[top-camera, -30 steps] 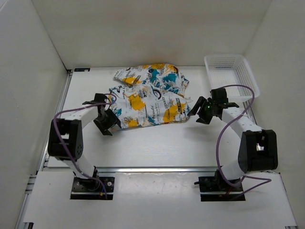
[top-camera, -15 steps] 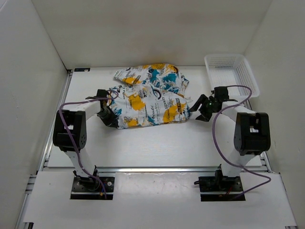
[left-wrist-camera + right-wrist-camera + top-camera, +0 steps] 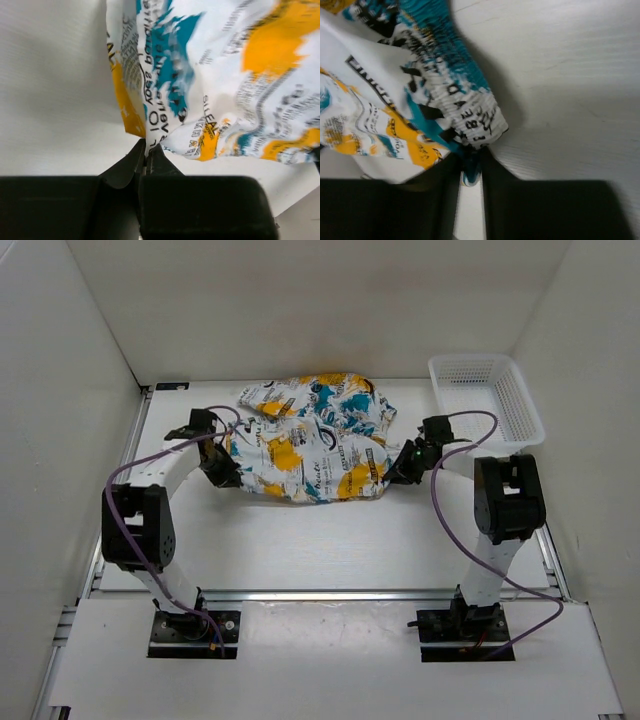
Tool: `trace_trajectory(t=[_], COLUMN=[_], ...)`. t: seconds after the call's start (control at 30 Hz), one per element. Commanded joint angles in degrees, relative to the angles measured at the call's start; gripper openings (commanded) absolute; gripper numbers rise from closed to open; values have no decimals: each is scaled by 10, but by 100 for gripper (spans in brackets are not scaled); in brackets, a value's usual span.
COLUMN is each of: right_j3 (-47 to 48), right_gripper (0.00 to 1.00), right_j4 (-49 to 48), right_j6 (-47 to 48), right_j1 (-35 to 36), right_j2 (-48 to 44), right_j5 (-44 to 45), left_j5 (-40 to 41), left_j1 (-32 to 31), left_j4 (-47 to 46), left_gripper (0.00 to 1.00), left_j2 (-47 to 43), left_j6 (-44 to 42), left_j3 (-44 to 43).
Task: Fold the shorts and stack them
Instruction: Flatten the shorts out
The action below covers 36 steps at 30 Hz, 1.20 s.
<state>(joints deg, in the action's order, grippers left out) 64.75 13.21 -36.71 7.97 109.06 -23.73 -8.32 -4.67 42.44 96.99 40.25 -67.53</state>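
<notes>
The printed shorts (image 3: 310,445) lie in a rumpled heap on the table's far middle, white cloth with yellow-orange, teal and black graphics. At their left edge my left gripper (image 3: 226,462) is shut on a pinch of the cloth; the left wrist view shows the fabric (image 3: 200,75) rising out of the closed jaws (image 3: 146,154). At their right edge my right gripper (image 3: 400,468) is shut on the ribbed waistband (image 3: 465,112), and a teal fold of it is pinched between the jaws (image 3: 471,172). The left edge is lifted a little; the cloth between the two grips still lies on the table.
A white mesh basket (image 3: 487,398) stands at the back right, close behind the right arm. White walls close in the table at the left, back and right. Purple cables loop over both arms.
Both grippers moved in from beside the shorts and closed on their left and right edges. The left edge of the shorts has been drawn up and away from the front.
</notes>
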Motion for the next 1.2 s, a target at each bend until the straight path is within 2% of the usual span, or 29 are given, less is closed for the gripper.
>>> trace_trajectory(t=[0.0, 0.1, 0.2, 0.3, 0.33, 0.37, 0.47, 0.57, 0.67, 0.73, 0.87, 0.9, 0.93, 0.97, 1.0, 1.03, 1.07, 1.1, 1.17], right_j3=[38, 43, 53, 144, 182, 264, 388, 423, 389, 312, 129, 58, 24, -4, -27, -54, -59, -60, -60], right_gripper=[13, 0, 0, 0, 0, 0, 0, 0, 0, 0, 1, 7, 17, 29, 55, 66, 70, 71, 70], right_j4=[37, 56, 67, 108, 126, 145, 198, 212, 218, 218, 231, 238, 244, 249, 256, 262, 267, 274, 274], right_j6=[15, 16, 22, 48, 56, 63, 87, 103, 116, 116, 104, 99, 99, 93, 93, 87, 87, 87, 87], right_j1=[32, 45, 45, 45, 45, 45, 45, 45, 45, 45, 45, 45, 45, 45, 45, 45, 45, 45, 45], right_j2=[-42, -77, -112, -99, -90, -72, -74, -118, -180, -213, -334, -358, -381, -427, -448, -465, -489, -495, -496], right_j5=[76, 143, 194, 210, 215, 215, 221, 235, 235, 242, 276, 291, 303, 319, 319, 319, 319, 319, 291], left_j5=[10, 15, 22, 20, 14, 14, 24, 51, 64, 69, 75, 75, 67, 59, 37, 29, 29, 29, 35], left_j1=[10, 15, 15, 22, 27, 33, 39, 39, 44, 44, 44, 44, 44, 44, 44, 44, 44, 44, 44], left_j4=[19, 35, 48, 56, 79, 91, 125, 148, 142, 142, 136, 136, 136, 136, 129, 122, 122, 122, 122], left_gripper=[10, 10, 10, 10, 10, 10, 10, 10, 10, 10, 10, 10, 14, 25, 40, 67, 74, 76, 72], left_j2=[-61, -79, -79, -66, -50, -43, -37, -75, -136, -166, -262, -312, -338, -360, -390, -398, -398, -391, -375], left_j6=[-18, -29, -29, -34, -39, -40, -45, -51, -51, -46, -40, -34, -34, -26, -20, -20, -20, -20, -25], left_j3=[-39, -66, -88, -146, -200, -231, -362, -431, -394, -351, -186, -101, -57, -17, 49, 71, 85, 90, 77])
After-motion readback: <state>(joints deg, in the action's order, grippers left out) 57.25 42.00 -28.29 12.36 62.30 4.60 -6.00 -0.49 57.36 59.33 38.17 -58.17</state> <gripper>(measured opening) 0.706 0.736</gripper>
